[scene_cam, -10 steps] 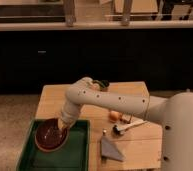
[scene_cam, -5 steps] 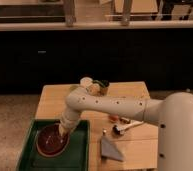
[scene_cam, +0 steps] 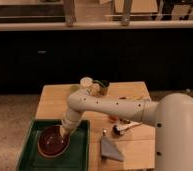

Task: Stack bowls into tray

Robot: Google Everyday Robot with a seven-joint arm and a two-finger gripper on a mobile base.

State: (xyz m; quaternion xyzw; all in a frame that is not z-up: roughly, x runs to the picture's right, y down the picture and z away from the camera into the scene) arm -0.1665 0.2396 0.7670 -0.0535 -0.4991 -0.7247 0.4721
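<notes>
Arm reaching down-left over wooden table (scene_cam: 54,102). Gripper (scene_cam: 64,133) sitting at right rim of maroon bowl (scene_cam: 52,142); finger state: cannot tell. Maroon bowl lying inside green tray (scene_cam: 79,155), toward its centre-left. Orange bowl showing only partly behind arm, not confirmable. Grey wedge piece (scene_cam: 111,149) lying just right of tray.

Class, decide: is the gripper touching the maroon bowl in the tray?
Cannot tell. In the camera view, the gripper overlaps the maroon bowl's rim inside the tray, hiding any contact or gap.
</notes>
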